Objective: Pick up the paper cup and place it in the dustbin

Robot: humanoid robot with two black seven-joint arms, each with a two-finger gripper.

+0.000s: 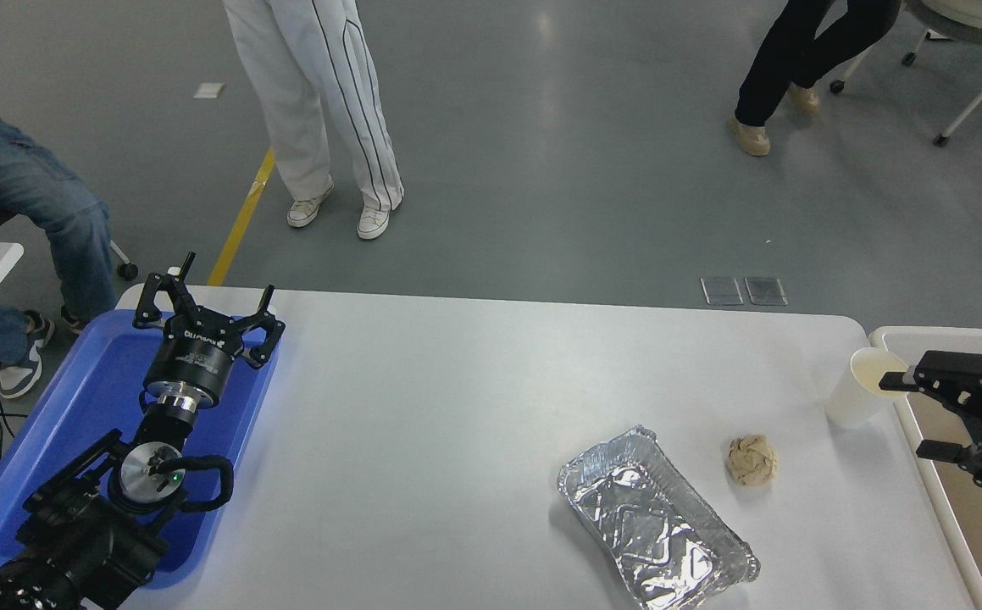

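White paper cup (862,386) stands at right of frame, near the table's (457,407) right edge, upright, mouth facing up. The right gripper (914,415) comes in from the right edge w/ fingers spread wide; its upper fingertip (893,383) is in the air above the cup, not touching it, while the lower finger (935,449) hangs well below and right of the cup, not touching it. So the gripper is open, not clamped on the cup. The cup's base rests on the table.

Just right of the cup, past the table edge, is the cream-beige dustbin (923,335), pale thick rim, tan inside; most of it is cut off by the frame's right edge, and the gripper hangs over it.

Lower left of the cup, a crumpled tan paper ball (751,460) lies on the table. Left of that, a foil tray (656,518) sits slanted at bottom centre-right.

Far left of frame: a blue tray (75,407) overhanging the table's left edge. The left arm is parked over it, its gripper (207,315) w/ fingers splayed open, holding nothing.

Top of frame, grey floor beyond the table: a person in white trousers (321,102) stands upper left-centre, a person in jeans (24,203) sits at far left, and a person in dark trousers (796,59) is at upper right beside a wheeled chair (965,51).
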